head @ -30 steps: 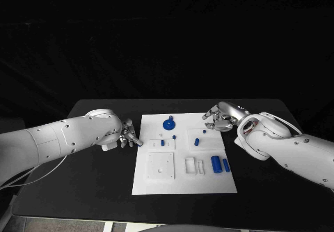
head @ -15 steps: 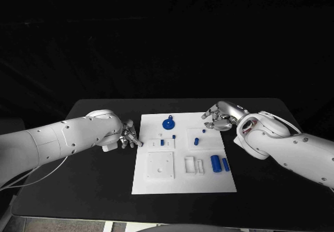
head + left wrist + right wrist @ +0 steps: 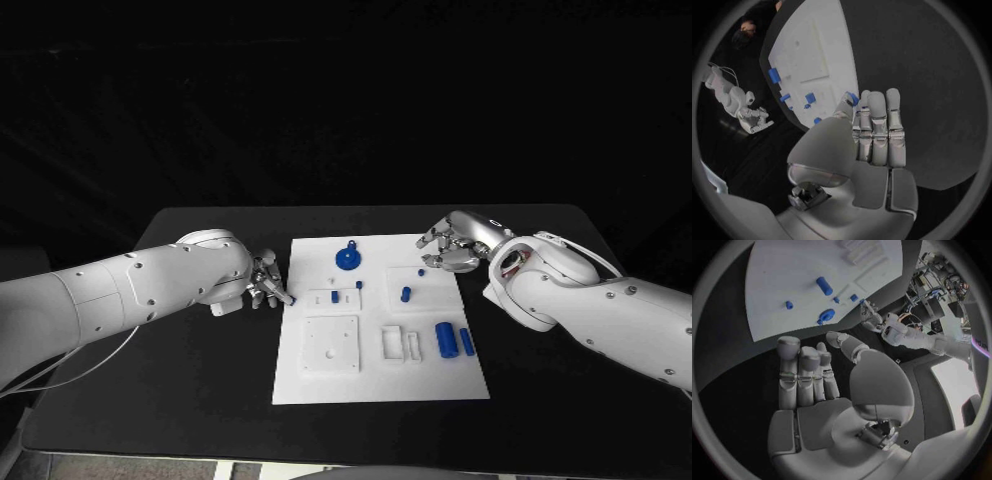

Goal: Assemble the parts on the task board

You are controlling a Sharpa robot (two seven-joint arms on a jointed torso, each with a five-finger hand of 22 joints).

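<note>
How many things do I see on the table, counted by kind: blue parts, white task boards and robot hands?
blue parts: 7
task board: 1
robot hands: 2, the left robot hand and the right robot hand
Total: 10

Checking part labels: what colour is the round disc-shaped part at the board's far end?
Blue; head view shows it best.

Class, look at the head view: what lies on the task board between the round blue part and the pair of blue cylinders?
In the head view, between the round blue part and the blue cylinders, a small blue peg lies on the task board.
</note>
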